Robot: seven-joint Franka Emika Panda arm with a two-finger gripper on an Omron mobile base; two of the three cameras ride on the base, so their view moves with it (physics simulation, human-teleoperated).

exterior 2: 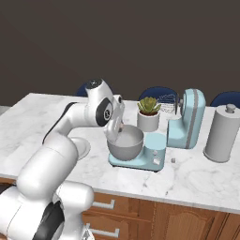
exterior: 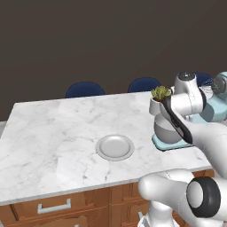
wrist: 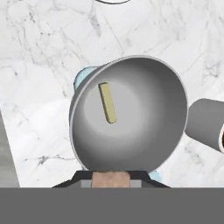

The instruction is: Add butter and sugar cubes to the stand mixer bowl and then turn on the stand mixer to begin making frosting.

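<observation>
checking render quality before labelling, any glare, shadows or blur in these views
Hand view: sharp, a soft bright patch inside the deep round grey metal bowl around the small pale yellow-green butter bar. Right base view: the light blue stand mixer casts only a faint shadow on the white marble counter. Left base view: no blur, dark flat background.

A shallow grey plate point(exterior: 115, 147) lies on the marble tabletop point(exterior: 53, 128). A potted succulent point(exterior 2: 148, 114) and grey canister point(exterior 2: 222, 133) stand farther right.

My two base cameras look forward and down from behind me, sharing the mixer point(exterior: 213, 104) point(exterior 2: 187, 122); my hand camera stares closely down into the bowl point(wrist: 131, 113).
</observation>
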